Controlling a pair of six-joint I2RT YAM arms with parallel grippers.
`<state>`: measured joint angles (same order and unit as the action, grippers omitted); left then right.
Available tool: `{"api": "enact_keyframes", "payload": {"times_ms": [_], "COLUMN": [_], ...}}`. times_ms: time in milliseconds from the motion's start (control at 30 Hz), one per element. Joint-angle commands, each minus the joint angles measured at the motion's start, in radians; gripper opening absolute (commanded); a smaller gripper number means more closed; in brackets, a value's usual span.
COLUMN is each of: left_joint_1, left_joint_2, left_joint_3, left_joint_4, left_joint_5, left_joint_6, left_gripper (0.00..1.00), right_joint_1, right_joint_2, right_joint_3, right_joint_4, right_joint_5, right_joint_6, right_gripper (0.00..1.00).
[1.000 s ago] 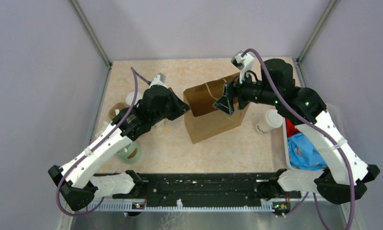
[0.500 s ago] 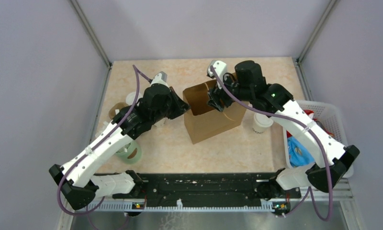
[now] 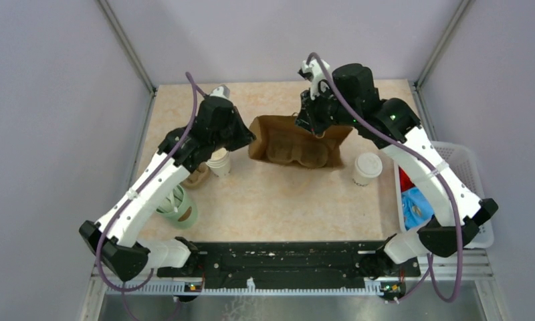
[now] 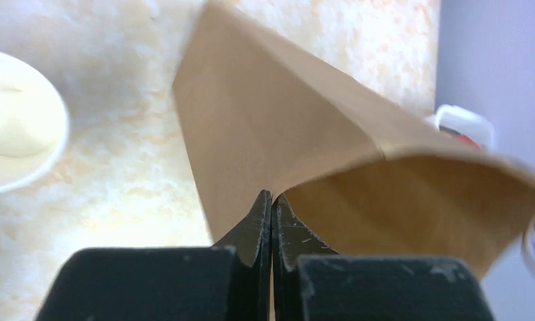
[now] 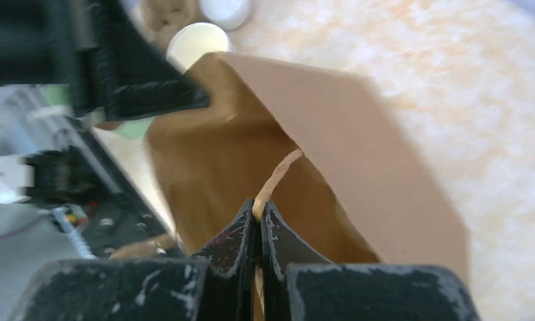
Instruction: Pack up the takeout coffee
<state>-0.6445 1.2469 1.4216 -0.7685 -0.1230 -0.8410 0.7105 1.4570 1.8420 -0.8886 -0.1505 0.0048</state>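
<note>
White basket [image 3: 462,148] (red item [image 3: 404,179], blue item [image 3: 415,207] inside) right; green object [image 3: 181,208] left.

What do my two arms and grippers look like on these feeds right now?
Both the left arm and right arm have white link shells, black joints and a looping purple cable. A small green light glows on the right arm. The left gripper and right gripper have black wedge-shaped fingers with pale scuffs.
</note>
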Motion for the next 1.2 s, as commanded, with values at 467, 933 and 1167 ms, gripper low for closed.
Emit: {"api": "enact_keyframes", "payload": {"times_ms": [467,933,1167], "left_joint_1": [0.186,0.192,0.191], "left_joint_2": [0.229,-0.175,-0.414], "left_joint_3": [0.409,0.219,-0.153], "left_joint_4": [-0.136,-0.215,0.012], "left_joint_5": [0.266,0.331,0.607], "left_joint_6": [0.256,-0.024,-0.302], "left_gripper": [0.64,0.98,0.98], "right_joint_1": [-0.096,-0.112,-0.12], "right_joint_2": [0.011,-0.078,-0.072], "right_joint_3": [0.056,-0.053,-0.112], "right_joint_4": [0.032,0.235,0.341], "right_joint_5": [-0.373,-0.281,-0.273], "right_joint_6": [0.85,1.069,1.145], "right_gripper": [0.0,0.0,0.0]}}
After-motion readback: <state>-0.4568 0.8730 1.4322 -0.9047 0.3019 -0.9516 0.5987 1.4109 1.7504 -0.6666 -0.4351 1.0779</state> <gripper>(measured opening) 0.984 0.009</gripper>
